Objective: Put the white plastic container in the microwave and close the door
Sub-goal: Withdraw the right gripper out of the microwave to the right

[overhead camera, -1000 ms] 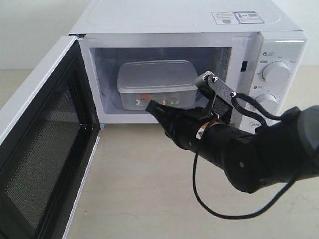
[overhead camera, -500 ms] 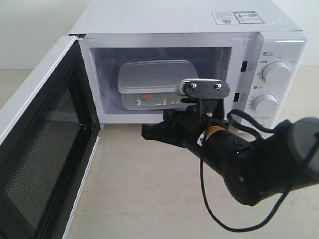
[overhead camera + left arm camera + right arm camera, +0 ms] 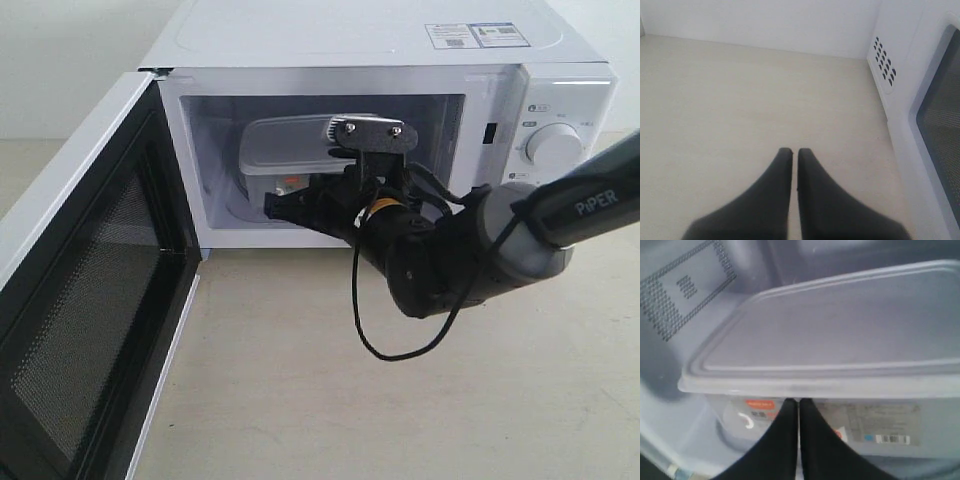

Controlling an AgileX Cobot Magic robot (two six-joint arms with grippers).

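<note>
The white plastic container (image 3: 290, 148) sits inside the microwave (image 3: 350, 45), on the glass turntable. The door (image 3: 85, 300) is swung wide open to the left. My right gripper (image 3: 272, 208) reaches into the opening, shut and holding nothing. In the right wrist view the right gripper (image 3: 799, 401) has its tips right at the container's (image 3: 840, 335) labelled side, just under the lid's rim, beside the red-and-white label (image 3: 760, 404); whether they touch I cannot tell. My left gripper (image 3: 791, 151) is shut and empty over the bare table, and is out of the exterior view.
Two round dials (image 3: 555, 143) sit on the microwave's right panel. In the left wrist view a white wall with vent holes (image 3: 884, 65) and a dark meshed window (image 3: 940, 120) stand close by. The right arm's cable (image 3: 385, 345) hangs above the beige table (image 3: 300, 400).
My right gripper has moved from in front of the microwave leftward and forward into the opening, up to the container's front side. The container has moved a little deeper into the microwave; the door has not moved.
</note>
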